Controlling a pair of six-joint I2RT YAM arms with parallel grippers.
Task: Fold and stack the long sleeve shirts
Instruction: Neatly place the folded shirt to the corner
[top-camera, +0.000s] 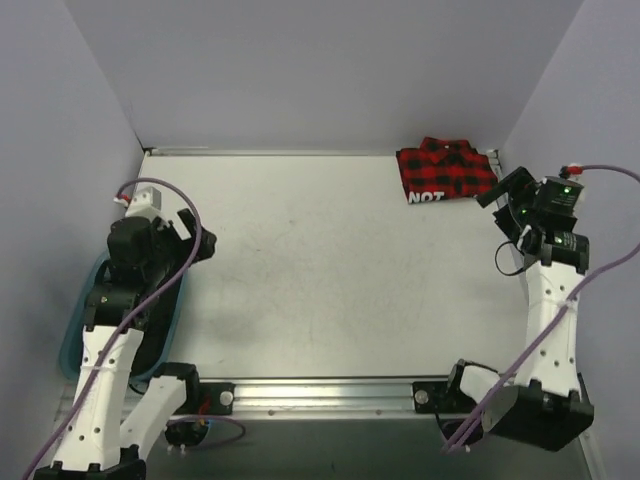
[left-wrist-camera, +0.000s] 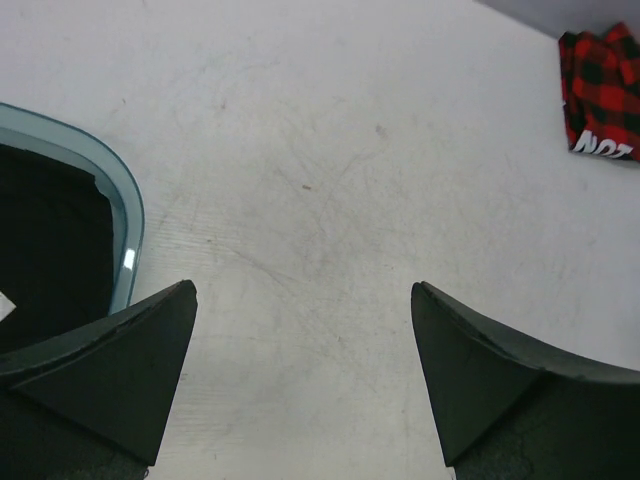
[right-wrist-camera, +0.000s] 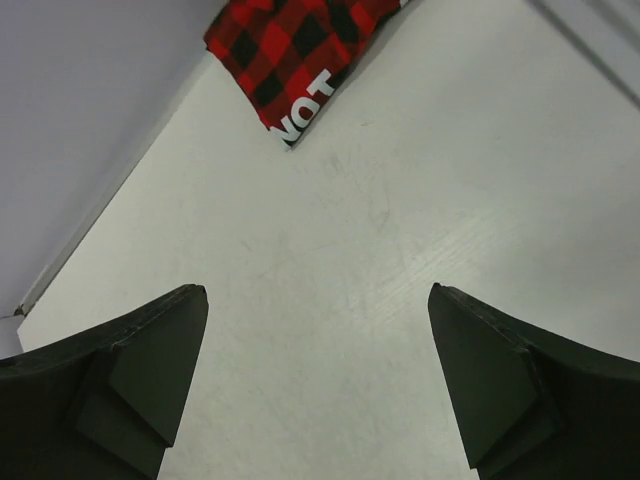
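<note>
While the red-and-black flannel shirt (top-camera: 447, 170) sits folded into a compact square at the far right corner of the table (top-camera: 320, 270), white lettering along its near edge, that one looks done. It's the only shirt on the table, with a black one in the bin; whether more wait for the stack I can't say. Right gripper (right-wrist-camera: 315, 300) hangs just beside it, jaws spread wide, nothing between them, touching nothing. Left gripper (left-wrist-camera: 305, 290) over by the teal bin (left-wrist-camera: 128, 215), equally wide, equally empty
</note>
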